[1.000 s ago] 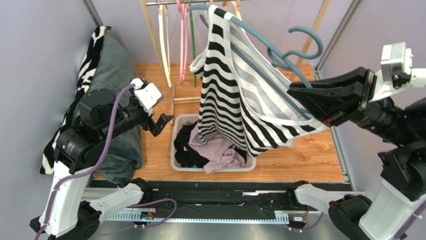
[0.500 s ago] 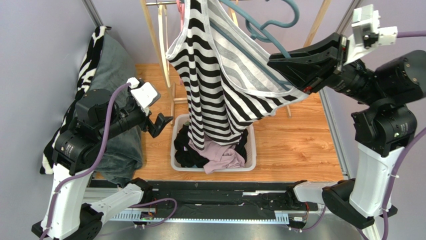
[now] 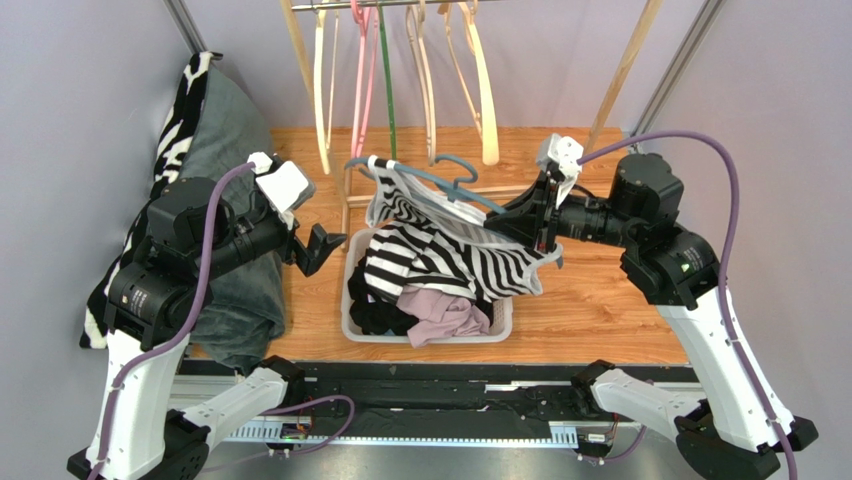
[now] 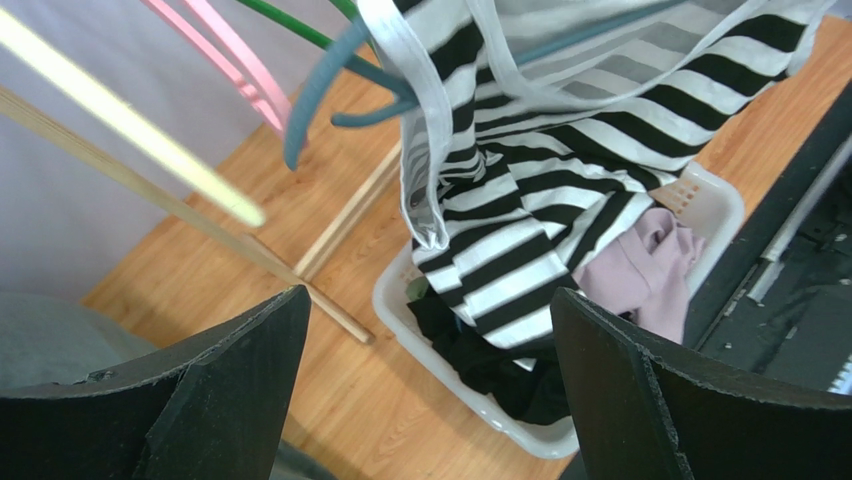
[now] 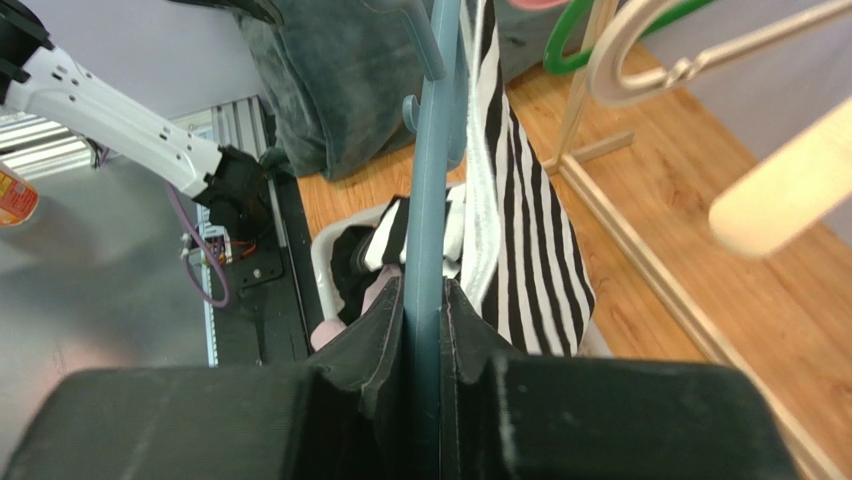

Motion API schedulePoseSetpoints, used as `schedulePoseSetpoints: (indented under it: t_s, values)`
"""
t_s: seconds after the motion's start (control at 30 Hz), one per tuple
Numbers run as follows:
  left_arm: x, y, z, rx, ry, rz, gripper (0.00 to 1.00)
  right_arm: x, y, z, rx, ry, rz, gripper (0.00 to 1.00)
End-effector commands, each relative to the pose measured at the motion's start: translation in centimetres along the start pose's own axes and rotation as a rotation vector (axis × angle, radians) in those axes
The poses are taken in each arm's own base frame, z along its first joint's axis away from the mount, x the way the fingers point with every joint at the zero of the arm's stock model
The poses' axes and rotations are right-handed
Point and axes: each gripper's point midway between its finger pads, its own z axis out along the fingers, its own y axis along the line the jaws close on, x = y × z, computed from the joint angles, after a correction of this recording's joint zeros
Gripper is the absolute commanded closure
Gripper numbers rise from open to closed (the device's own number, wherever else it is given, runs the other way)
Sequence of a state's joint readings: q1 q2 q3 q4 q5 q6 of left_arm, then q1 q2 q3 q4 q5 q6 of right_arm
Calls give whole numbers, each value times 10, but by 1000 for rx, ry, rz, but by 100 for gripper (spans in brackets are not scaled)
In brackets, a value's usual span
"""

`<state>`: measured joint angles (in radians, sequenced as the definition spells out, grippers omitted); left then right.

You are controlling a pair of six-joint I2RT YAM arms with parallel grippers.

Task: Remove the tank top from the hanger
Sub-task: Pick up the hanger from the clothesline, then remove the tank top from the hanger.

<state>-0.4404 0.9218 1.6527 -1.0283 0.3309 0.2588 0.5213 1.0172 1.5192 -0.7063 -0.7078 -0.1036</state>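
Observation:
The black-and-white striped tank top hangs on a teal hanger low over the white basket, and its lower part lies on the clothes inside. My right gripper is shut on the hanger's right arm; in the right wrist view the teal hanger runs straight up from my right gripper, with the tank top draped beside it. My left gripper is open just left of the basket. In the left wrist view the left gripper frames the basket with the tank top above.
A wooden rack behind the basket carries pink, green and wooden hangers. A grey cushion with zebra-print cloth leans against the left wall. Pink and black garments fill the basket. The black rail runs along the near edge.
My right arm has swung the hanger and tank top down from the rack's height to just above the basket, so the hem now rests inside. The left arm has barely moved.

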Motion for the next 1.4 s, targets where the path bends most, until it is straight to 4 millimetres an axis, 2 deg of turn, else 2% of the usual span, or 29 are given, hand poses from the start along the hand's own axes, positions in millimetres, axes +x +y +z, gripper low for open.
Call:
schedulePoseSetpoints:
  t_s: [0.0, 0.03, 0.1, 0.13, 0.23, 0.4, 0.57, 0.67, 0.8, 0.83, 0.97, 1.1, 1.37]
  values:
    - [4, -17, 1, 67, -24, -102, 1, -6, 11, -18, 18, -70, -115, 100]
    - [16, -23, 8, 93, 1, -153, 1, -1, 13, -18, 14, -66, -101, 100]
    - [23, -31, 17, 139, 3, -193, 1, 9, 20, -22, 2, -58, -82, 100]
    - [35, -35, 24, 148, 31, -236, 1, 12, 23, -23, -6, -58, -69, 100]
    - [40, -38, 30, 160, 32, -271, 1, 23, 34, -28, -43, -43, -41, 100]
    - [24, -42, 24, 196, -19, -251, 1, 34, 57, -37, -129, -11, -23, 100]
    - [23, -52, 15, 228, -48, -228, 1, 34, 79, -47, -243, 23, -20, 100]
    - [24, -55, 9, 235, -61, -225, 1, 36, 83, -47, -271, 29, -14, 100]
    - [20, -64, 3, 270, -80, -268, 1, 35, 74, -42, -221, 11, -6, 100]
    - [19, -66, 3, 280, -86, -278, 1, 30, 69, -39, -202, -12, -25, 100]
    - [24, -76, 5, 331, -73, -326, 1, 22, 55, -32, -136, -55, -28, 100]
    - [37, -82, 15, 363, -43, -390, 1, 18, 49, -26, -116, -96, -13, 100]
    - [38, -75, 42, 368, -62, -397, 1, 23, 49, -22, -106, -126, 28, 100]
